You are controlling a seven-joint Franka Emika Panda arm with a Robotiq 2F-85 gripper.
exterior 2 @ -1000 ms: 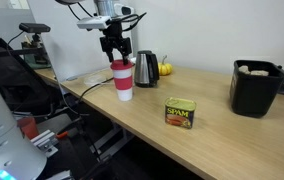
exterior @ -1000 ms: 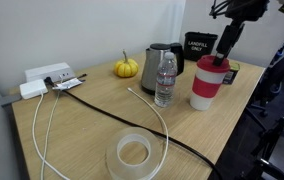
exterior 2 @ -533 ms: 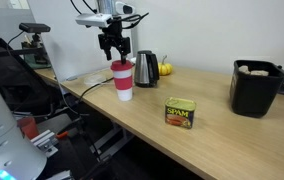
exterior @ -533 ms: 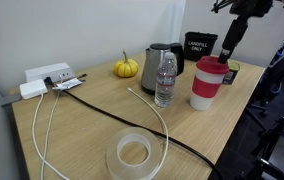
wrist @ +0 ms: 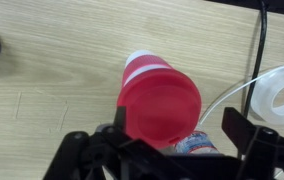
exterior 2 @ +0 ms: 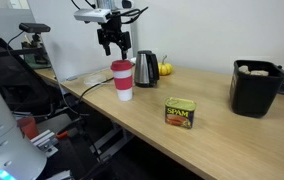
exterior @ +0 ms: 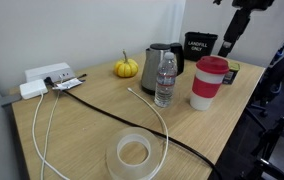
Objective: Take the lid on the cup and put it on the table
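The white cup [exterior: 206,90] with a red band stands on the light wood table [exterior: 82,130], and the red lid [exterior: 211,63] sits on its rim. Both exterior views show it, cup [exterior 2: 123,85] and lid [exterior 2: 122,65]. My gripper [exterior: 228,42] hangs open and empty just above the cup, also in an exterior view [exterior 2: 113,44]. In the wrist view the lid [wrist: 160,100] fills the space below the gripper [wrist: 177,128], with the cup's body [wrist: 142,66] beyond it. The jaws stand apart on either side, not touching it.
A water bottle [exterior: 165,80], steel kettle [exterior: 157,62], small pumpkin [exterior: 127,67] and black bin [exterior: 199,45] stand near the cup. A clear tape roll [exterior: 134,152], cables and a power strip [exterior: 44,78] lie further off. A Spam can [exterior 2: 180,113] and black container [exterior 2: 257,88] stand along the table.
My gripper has risen straight up away from the cup. The lid stays on the cup, and nothing else has moved.
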